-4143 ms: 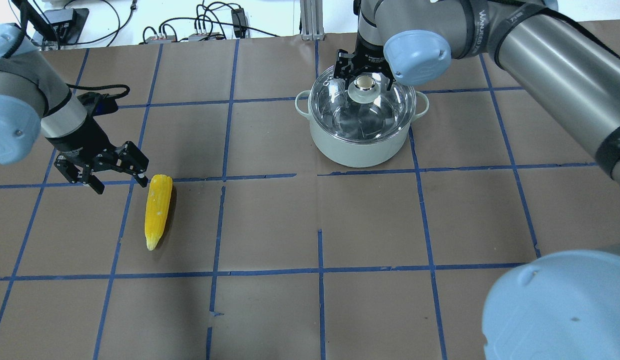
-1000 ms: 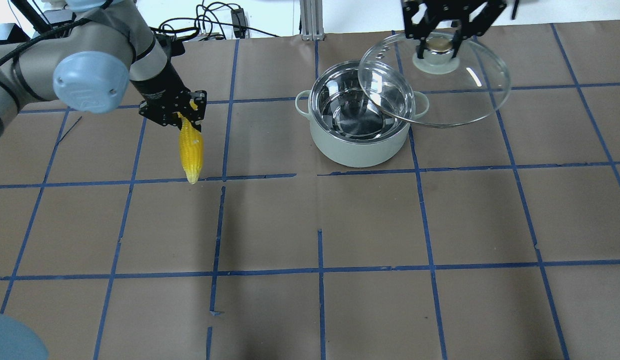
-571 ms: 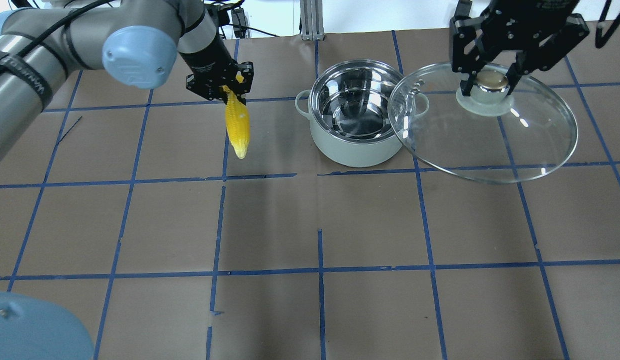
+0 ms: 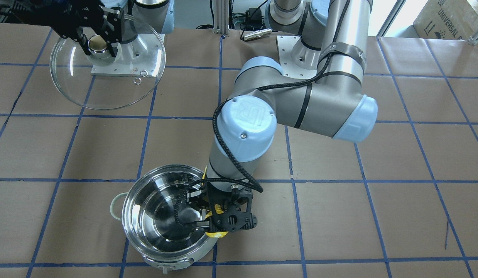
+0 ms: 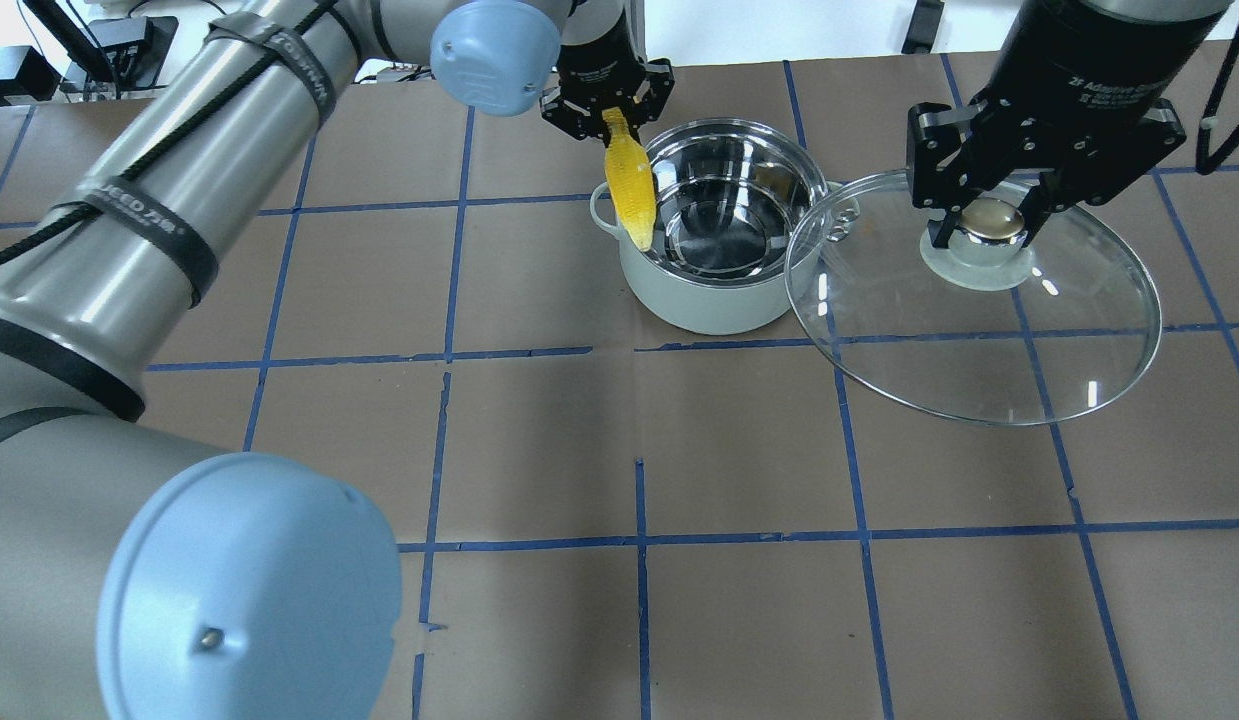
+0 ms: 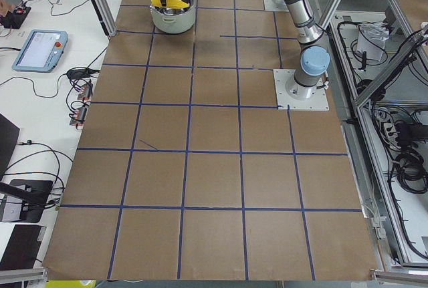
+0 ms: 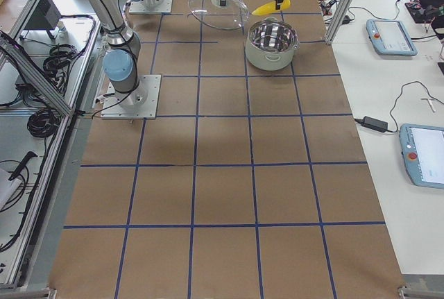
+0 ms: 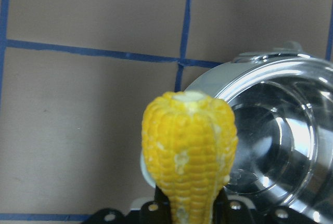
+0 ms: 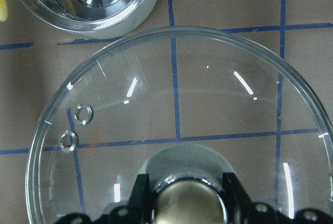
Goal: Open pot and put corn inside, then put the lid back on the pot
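Carrying the corn (image 5: 629,192), the left tool (image 5: 608,108) has reached the open pot (image 5: 714,300).

A brown-papered table (image 5: 539,450) is gridded with blue tape (image 5: 739,538). At its three o'clock, a white bench (image 7: 388,70) holds tablets (image 7: 390,37).

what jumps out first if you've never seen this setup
The bright yellow corn catches the eye first, hanging tip-down from the left gripper right at the left edge of the open, shiny pot on the far side of the table. Next is the big clear glass lid, gripped from above by the right gripper and held off to the pot's right.
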Controlling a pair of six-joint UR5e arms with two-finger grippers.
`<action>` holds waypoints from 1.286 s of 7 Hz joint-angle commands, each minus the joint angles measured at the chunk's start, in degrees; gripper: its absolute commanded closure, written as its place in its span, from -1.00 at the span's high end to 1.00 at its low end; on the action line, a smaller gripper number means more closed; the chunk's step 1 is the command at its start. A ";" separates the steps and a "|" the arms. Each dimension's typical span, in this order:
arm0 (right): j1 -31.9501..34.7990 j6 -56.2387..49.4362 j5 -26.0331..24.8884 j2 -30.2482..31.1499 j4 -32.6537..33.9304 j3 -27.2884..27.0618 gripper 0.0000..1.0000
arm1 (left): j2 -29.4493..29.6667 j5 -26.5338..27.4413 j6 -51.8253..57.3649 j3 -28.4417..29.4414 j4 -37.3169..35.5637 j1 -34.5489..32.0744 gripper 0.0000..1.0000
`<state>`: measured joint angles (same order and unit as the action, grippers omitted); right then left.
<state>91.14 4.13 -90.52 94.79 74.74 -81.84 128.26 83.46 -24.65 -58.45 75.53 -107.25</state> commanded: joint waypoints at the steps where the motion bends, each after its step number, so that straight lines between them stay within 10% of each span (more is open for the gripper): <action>1: 0.01 -0.43 -0.01 -0.04 1.79 -1.73 -0.68 | 3.31 0.38 -1.63 5.78 0.49 -2.96 -0.79; 5: 0.01 -0.35 0.17 0.05 8.13 -6.40 -0.67 | 7.96 0.47 -0.57 6.07 0.15 -4.89 -0.66; 7: 0.01 -0.26 0.08 0.05 8.23 -6.32 -0.66 | 9.19 1.60 -0.40 5.98 -0.03 -4.99 0.99; 9: 0.01 -0.44 -0.01 0.13 9.10 -6.23 -0.66 | 8.76 3.81 1.71 5.89 -0.03 -4.99 1.00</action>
<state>91.14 3.79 -90.48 94.85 83.15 -88.11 137.20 86.34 -23.96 -52.45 75.49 -112.20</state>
